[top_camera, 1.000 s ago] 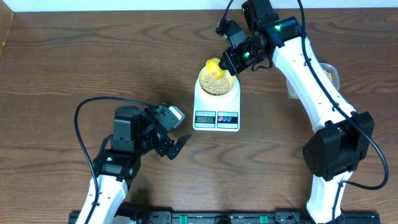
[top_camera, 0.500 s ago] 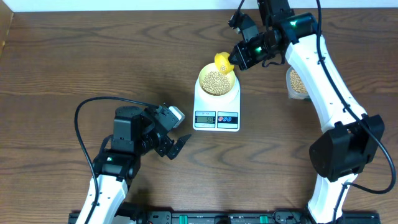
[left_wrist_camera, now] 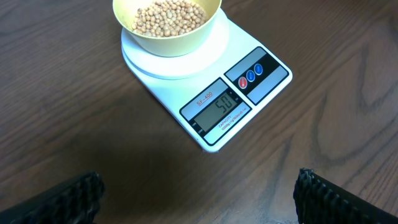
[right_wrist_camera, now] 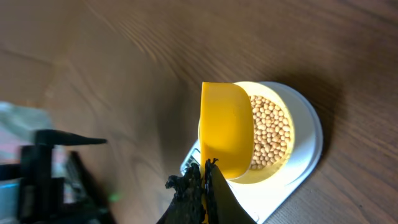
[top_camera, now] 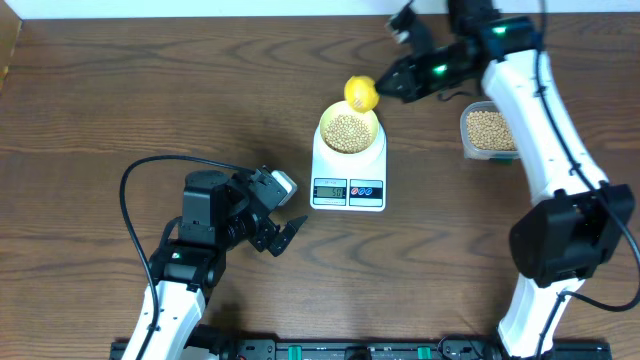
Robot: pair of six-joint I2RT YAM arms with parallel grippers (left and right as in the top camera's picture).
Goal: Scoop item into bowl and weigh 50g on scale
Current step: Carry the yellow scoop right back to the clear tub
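- A dark wood-grain worktop [top_camera: 120, 100] fills the overhead view, with one robot arm at each side.
- Lower left of the overhead view: the left hand [top_camera: 283, 236] hangs over bare wood with its two black fingers spread wide apart. It holds nothing and sits just left of the scale.
- Centre: a white scale [left_wrist_camera: 217, 112] lies flat on the worktop. In the left wrist view its grey display reads 50, and coloured buttons sit beside the display.
- On the scale's round top stands a pale yellow-green bowl [left_wrist_camera: 168, 45], upright and filled with small tan beans [top_camera: 348, 132].
- Just above and right of the bowl in the overhead view, a yellow scoop [top_camera: 361, 93] hangs over the bowl's far rim.
- Upper right: the right hand [right_wrist_camera: 202, 186] has its fingers pressed together on the scoop's handle. The handle is hidden between them in the right wrist view.
- Right of the scale and apart from it, a clear plastic tub [top_camera: 464, 130] holds more of the same beans.
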